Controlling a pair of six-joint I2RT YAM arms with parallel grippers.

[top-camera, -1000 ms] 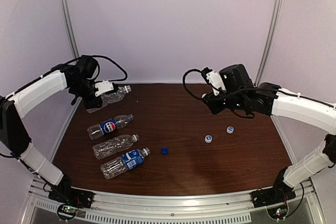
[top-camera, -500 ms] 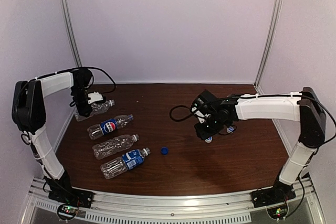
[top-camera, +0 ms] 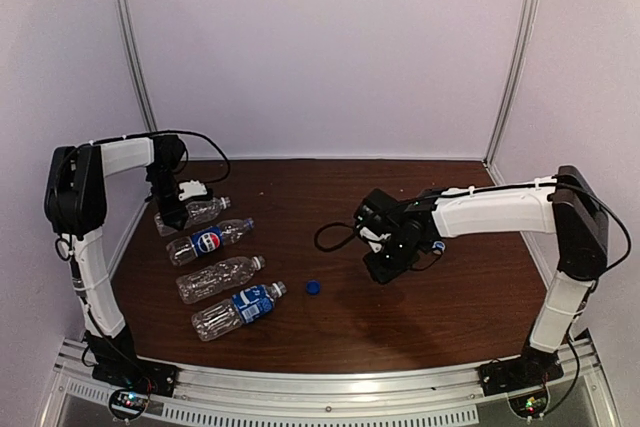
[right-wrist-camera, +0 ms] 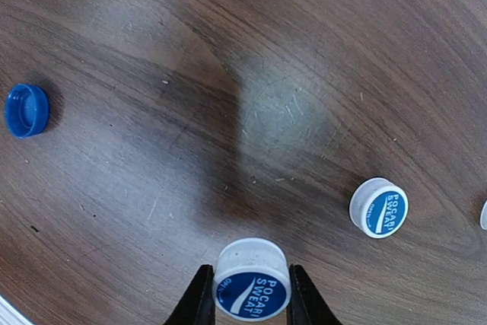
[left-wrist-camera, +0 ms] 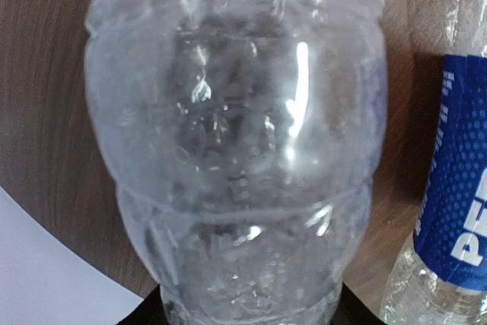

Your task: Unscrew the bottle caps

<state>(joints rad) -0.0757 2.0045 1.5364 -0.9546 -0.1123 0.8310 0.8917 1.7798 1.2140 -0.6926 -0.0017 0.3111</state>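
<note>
One white cap [right-wrist-camera: 252,285] pinched in R hand [right-wrist-camera: 250,275] — blue cap [right-wrist-camera: 27,110] well left

Enclosure: plain pale walls with a faint lilac cast; back wall [top-camera: 320,57] unmarked. Two aluminium uprights stand at the far corners, left post [top-camera: 129,47] and right post [top-camera: 517,47]. Table [top-camera: 340,327]: dark brown wood-grain top, with fine scratches and specks visible close up. A ribbed aluminium rail [top-camera: 330,387] runs along the near edge. Light is even and diffuse, giving soft-edged shadows on the wood and a dull pale sheen patch [right-wrist-camera: 278,108] on the surface.
</note>
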